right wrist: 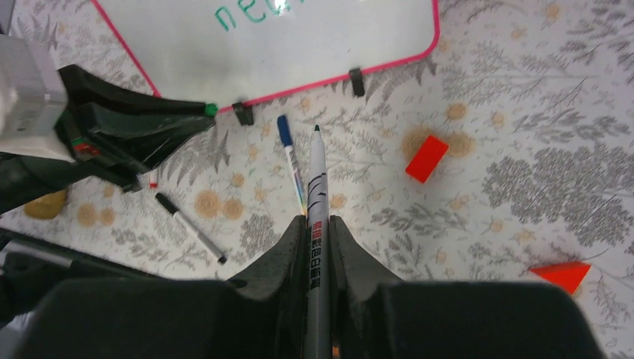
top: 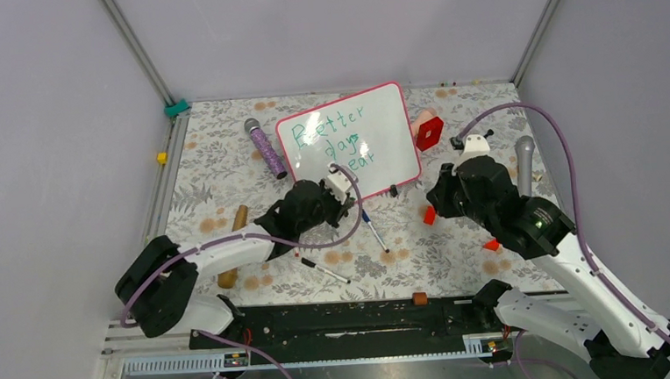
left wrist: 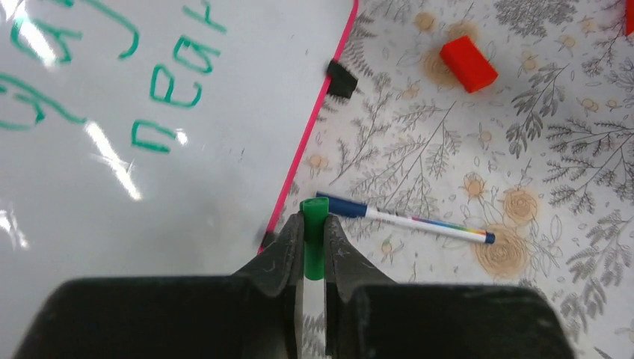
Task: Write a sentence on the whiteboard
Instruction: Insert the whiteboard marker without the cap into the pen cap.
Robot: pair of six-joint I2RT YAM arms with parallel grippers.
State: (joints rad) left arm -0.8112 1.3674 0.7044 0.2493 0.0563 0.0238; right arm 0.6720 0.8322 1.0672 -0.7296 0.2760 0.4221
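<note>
**A:** Which step is in hand? The whiteboard (top: 351, 145) lies on the desk (top: 458, 252), and the sentence (top: 337, 138) is on it in green. It runs to three short lines, and the last word, "near", looks complete.

**B:** I judge the writing finished and the pen-stowing stage begun. The right end effector (right wrist: 318, 224) sits off the whiteboard's near right corner. It is clenched on a marker (right wrist: 316, 187), whose bare tip points toward the whiteboard's near edge without touching it.

**A:** And the left?

**B:** The left end effector (left wrist: 314, 224) is just at the whiteboard's near edge, clamped on a short green piece (left wrist: 313, 250). It is probably the marker's cap, though I can't confirm that from here.

**A:** What does the next move call for?

**B:** My estimate is that the tip and the green piece need to be lined up and pressed together. Both are thin, so a slight angle error would make them slide past each other.

**A:** Any containers, and anything in them?

**B:** I can see no tray, cup or box in any view.
- A blue-capped pen (left wrist: 404, 218) lies directly on the desk, just off the whiteboard's near edge.
- A black pen (right wrist: 191, 228) lies on the desk farther out from that edge.
- A red block (left wrist: 468, 63) sits beyond the whiteboard's near right corner.
</note>
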